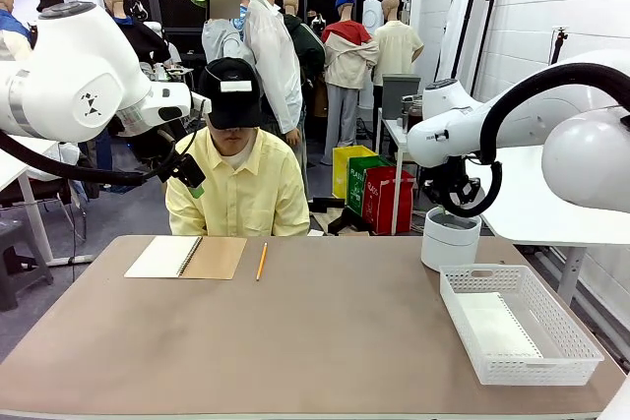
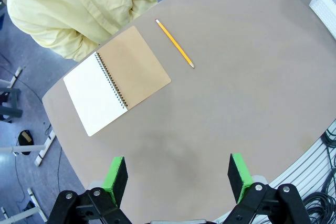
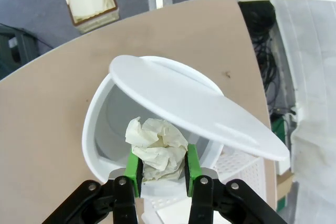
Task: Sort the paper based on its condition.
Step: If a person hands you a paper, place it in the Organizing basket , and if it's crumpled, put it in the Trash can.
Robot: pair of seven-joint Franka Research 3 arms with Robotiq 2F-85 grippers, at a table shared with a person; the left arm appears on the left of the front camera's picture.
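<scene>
Holding crumpled paper in right fingers, pinched at lower centre, over the open bin. I'd drop it clear of the lid. Left fingers wide open, empty above desk.

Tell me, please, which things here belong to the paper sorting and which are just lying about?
Job:
crumpled white paper ball, held by the right gripper
white swing-lid bin
white mesh basket holding a flat white sheet

Lying about:
open spiral notebook with tan cover
yellow pencil
</scene>
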